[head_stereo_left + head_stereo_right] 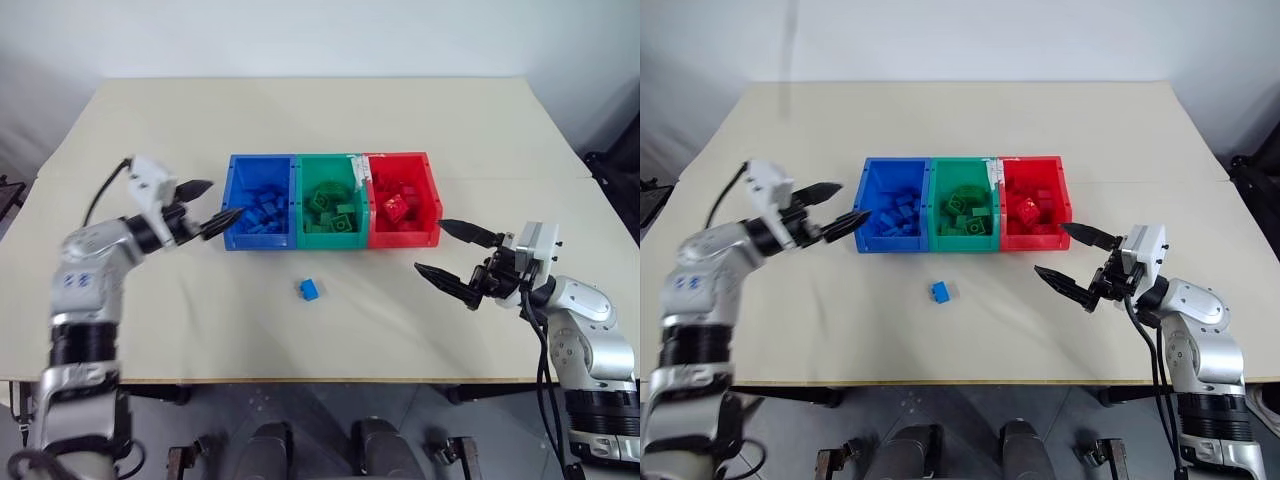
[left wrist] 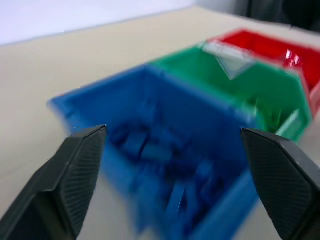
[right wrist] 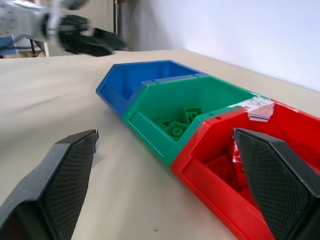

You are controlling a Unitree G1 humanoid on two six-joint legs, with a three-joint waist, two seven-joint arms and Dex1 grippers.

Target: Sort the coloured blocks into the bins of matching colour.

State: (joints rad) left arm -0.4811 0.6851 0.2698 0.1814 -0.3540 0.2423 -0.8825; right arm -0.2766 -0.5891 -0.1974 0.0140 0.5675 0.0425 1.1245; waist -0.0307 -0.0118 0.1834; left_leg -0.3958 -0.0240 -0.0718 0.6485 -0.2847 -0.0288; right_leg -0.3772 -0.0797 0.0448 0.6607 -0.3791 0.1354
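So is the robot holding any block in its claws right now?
No. Both claws are open and empty: the left claw is by the blue bin, the right claw near the red bin. One blue block lies on the table.

Head cameras look down; wrist cameras closely face the bins (image 1: 330, 200).

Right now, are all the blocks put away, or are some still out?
Almost done. The blue bin, green bin and red bin each hold matching blocks. Both the left gripper and right gripper are open and empty. One blue block waits on the table.
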